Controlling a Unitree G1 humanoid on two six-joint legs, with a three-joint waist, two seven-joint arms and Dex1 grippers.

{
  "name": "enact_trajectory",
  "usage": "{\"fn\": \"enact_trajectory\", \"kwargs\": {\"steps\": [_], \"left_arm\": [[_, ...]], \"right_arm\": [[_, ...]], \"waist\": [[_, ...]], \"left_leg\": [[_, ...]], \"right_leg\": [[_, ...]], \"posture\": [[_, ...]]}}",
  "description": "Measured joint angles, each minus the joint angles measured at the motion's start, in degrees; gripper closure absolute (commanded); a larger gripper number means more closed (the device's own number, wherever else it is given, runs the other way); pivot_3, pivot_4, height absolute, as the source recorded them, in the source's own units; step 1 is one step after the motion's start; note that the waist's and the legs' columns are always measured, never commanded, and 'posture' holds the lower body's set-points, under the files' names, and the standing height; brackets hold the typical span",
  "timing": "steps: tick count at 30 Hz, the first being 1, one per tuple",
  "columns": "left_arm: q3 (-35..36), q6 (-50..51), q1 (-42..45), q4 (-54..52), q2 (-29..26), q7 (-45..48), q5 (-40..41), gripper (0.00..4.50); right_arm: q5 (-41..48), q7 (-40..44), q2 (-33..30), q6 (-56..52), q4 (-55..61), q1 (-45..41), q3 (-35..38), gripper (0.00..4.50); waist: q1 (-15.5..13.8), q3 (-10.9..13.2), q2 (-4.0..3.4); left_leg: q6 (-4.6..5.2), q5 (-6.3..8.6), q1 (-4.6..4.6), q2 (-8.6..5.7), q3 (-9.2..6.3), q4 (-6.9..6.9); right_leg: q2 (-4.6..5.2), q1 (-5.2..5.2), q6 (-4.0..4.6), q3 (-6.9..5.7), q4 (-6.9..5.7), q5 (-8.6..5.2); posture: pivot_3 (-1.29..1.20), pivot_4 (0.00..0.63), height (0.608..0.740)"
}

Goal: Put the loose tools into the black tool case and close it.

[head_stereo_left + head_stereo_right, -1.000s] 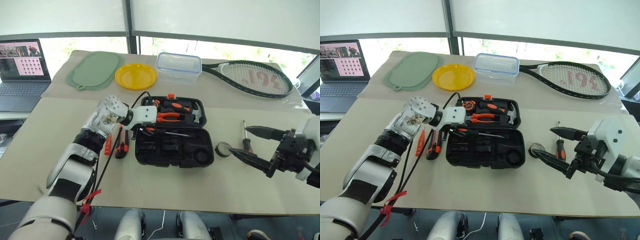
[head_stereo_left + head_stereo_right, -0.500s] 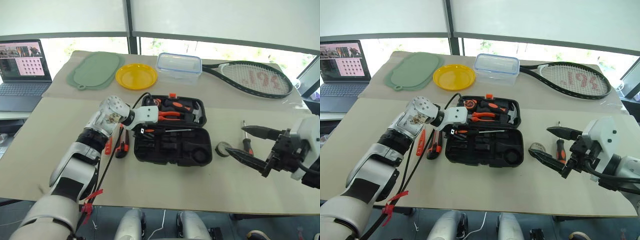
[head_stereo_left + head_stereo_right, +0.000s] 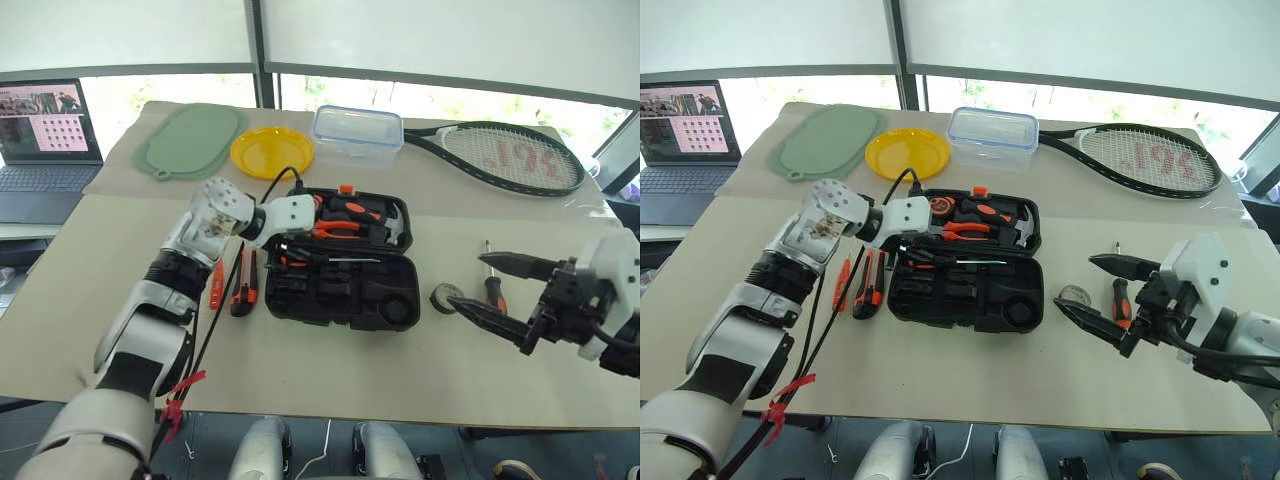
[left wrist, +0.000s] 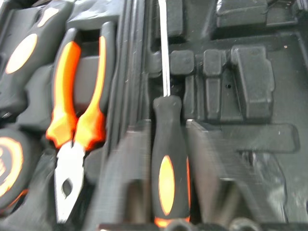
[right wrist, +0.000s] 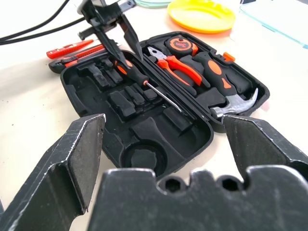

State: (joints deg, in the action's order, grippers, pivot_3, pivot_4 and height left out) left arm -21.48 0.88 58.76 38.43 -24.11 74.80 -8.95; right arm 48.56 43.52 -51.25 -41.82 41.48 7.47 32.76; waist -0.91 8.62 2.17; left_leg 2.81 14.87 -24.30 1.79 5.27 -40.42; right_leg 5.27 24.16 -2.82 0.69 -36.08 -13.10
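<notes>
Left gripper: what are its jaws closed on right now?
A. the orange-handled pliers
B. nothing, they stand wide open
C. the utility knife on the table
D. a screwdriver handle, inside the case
D. In the left wrist view the left gripper has its jaws on both sides of the black-and-orange handle of the screwdriver, whose shaft runs along the tool case; the pliers lie untouched beside it.
</notes>
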Motion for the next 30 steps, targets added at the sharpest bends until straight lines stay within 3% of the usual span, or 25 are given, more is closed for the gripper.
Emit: {"fn": "enact_trajectory", "kwargs": {"steps": [15, 30], "left_arm": [[-2.3, -10.8, 2.7, 7.0, 1.3, -4.4, -5.0, 4.45], [-1.8, -12.2, 2.5, 8.8, 2.3, -5.7, -5.5, 4.45]], "right_arm": [[1.8, -1.9, 0.3, 0.0, 0.2, 0.2, -0.1, 0.0], [-0.6, -2.0, 0.4, 0.1, -1.7, 1.5, -0.7, 0.0]], "waist": [[0.1, 0.0, 0.0], [-0.1, -0.1, 0.0]], "left_leg": [[0.0, 0.0, 0.04, 0.02, -0.01, 0.0], [0.0, 0.0, 0.05, 0.02, -0.01, -0.01]], "right_leg": [[0.0, -0.04, 0.0, 0.01, -0.01, 0.0], [0.01, -0.06, -0.01, 0.0, 0.0, 0.01]], "posture": [[0.0, 0.15, 0.738], [0.0, 0.15, 0.738]]}}
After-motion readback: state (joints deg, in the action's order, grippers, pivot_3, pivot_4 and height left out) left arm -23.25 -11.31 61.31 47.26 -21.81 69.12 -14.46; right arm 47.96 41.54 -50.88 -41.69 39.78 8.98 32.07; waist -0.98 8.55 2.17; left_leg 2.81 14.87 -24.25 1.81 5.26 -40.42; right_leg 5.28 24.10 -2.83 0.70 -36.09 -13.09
